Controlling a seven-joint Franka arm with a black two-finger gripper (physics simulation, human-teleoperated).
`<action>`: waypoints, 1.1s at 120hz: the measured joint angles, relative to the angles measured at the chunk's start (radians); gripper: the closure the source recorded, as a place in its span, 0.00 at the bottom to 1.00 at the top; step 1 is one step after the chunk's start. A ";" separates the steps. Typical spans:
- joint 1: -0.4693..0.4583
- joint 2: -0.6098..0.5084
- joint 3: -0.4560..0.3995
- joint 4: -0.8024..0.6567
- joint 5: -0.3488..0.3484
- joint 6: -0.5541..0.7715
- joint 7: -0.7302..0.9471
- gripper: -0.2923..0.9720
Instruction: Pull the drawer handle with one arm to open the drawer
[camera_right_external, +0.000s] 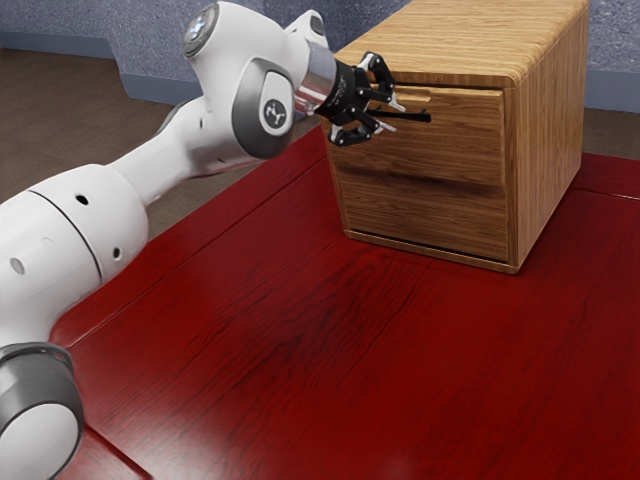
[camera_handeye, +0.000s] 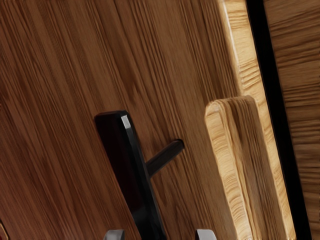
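Arm (camera_right_external: 150, 185) stretched horiz., pincer (camera_right_external: 392, 113) astride handle (camera_right_external: 418, 117).

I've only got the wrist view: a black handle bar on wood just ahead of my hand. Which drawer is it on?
Observer: The upper drawer of two in a wooden cabinet.
Operator: Is the gripper clamped on the handle yet?
Observer: No. The exterior view shows it open, straddling the bar from above and below.
Operator: Where does the cabinet stand?
Observer: On a red table, at the exterior view's right; the arm reaches in from the left.
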 joint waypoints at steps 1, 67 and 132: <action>0.000 0.000 0.000 0.000 0.000 0.000 0.000 0.68; 0.000 -0.034 0.008 -0.042 -0.047 -0.002 0.012 0.69; 0.000 -0.071 0.008 -0.108 -0.059 -0.003 0.022 0.69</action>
